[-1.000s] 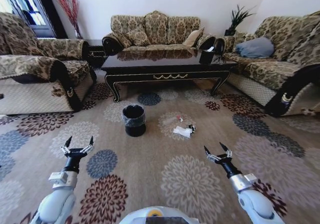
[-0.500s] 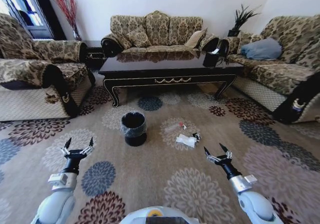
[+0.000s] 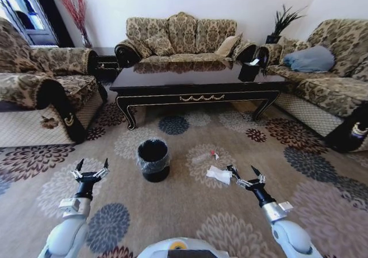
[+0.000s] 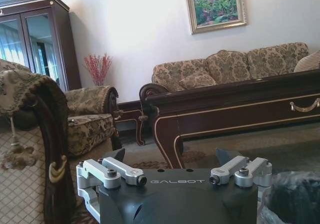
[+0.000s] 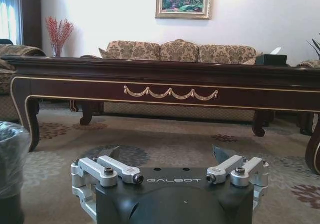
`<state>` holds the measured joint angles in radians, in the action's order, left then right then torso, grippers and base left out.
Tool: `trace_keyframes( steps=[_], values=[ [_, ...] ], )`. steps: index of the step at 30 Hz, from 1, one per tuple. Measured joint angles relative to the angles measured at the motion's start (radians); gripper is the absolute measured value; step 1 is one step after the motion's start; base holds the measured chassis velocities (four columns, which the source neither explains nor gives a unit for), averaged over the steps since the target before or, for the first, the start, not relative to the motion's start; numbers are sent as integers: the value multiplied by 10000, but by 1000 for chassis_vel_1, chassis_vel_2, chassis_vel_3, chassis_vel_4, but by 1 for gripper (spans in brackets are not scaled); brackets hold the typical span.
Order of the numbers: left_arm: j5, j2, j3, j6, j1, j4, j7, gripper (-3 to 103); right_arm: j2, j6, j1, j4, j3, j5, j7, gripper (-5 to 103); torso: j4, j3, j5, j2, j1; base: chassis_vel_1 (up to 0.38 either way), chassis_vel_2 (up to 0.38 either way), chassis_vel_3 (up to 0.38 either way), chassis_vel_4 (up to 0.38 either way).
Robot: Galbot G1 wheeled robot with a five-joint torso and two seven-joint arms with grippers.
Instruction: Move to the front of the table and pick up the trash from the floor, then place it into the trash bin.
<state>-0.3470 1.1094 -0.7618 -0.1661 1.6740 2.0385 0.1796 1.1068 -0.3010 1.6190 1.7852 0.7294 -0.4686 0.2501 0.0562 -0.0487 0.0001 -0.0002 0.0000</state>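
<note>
The dark glossy table (image 3: 195,83) stands ahead on the flowered carpet floor (image 3: 172,212). In front of it sits the round black trash bin (image 3: 153,159) with a clear liner. To the bin's right lies the trash: a crumpled white paper (image 3: 218,174) and a clear bottle with a red cap (image 3: 204,156). My left gripper (image 3: 92,164) hangs open, left of the bin. My right gripper (image 3: 242,170) is open just right of the paper, nothing between its fingers. In the right wrist view the table (image 5: 170,92) is straight ahead and the bin (image 5: 10,154) is at the edge.
Patterned sofas ring the table: one behind (image 3: 181,37), an armchair at left (image 3: 40,91), a sofa at right (image 3: 322,80). A black tissue box (image 3: 249,71) stands on the table's right end. Open carpet lies between me and the bin.
The whole view has shifted: the camera has come closer to the table. Bin and trash now sit lower and nearer, the paper close by my right gripper. Both grippers stay open.
</note>
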Motion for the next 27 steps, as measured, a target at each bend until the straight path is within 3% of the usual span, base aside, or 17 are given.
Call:
trace_keyframes(
  steps=[12, 16, 17, 21, 22, 26, 27],
  values=[
    [-256, -164, 499, 519, -428, -117, 178, 100, 133, 0, -20, -27, -94, 59, -224, 100, 0, -4, -3, 0, 1, -131, 118, 120, -130],
    [-655, -504, 1178, 1684, -918, 247, 622, 100, 393, -65, 10, -97, -161, 127, -228, 100, 0, 1, 0, 2, -1, 0, 0, 0, 0],
    [-655, -504, 1178, 1684, -918, 247, 622, 100, 393, -65, 10, -97, -161, 127, -228, 100, 0, 1, 0, 2, -1, 0, 0, 0, 0],
    [-1218, -1244, 2191, 3323, -1766, 480, 1191, 100, 577, -200, 55, -124, -174, 295, -229, 100, -2, 0, -2, 2, -1, 0, 0, 0, 0],
    [-1218, -1244, 2191, 3323, -1766, 480, 1191, 100, 577, -200, 55, -124, -174, 295, -229, 100, -2, 0, -2, 2, -1, 0, 0, 0, 0],
    [-2654, -1992, 2926, 4755, -2826, 569, 1891, 100, 716, -270, 172, -53, -123, 379, -227, 100, 1, 0, -3, 2, -1, 0, 0, 0, 0],
    [-2654, -1992, 2926, 4755, -2826, 569, 1891, 100, 716, -270, 172, -53, -123, 379, -227, 100, 1, 0, -3, 2, -1, 0, 0, 0, 0]
  ],
)
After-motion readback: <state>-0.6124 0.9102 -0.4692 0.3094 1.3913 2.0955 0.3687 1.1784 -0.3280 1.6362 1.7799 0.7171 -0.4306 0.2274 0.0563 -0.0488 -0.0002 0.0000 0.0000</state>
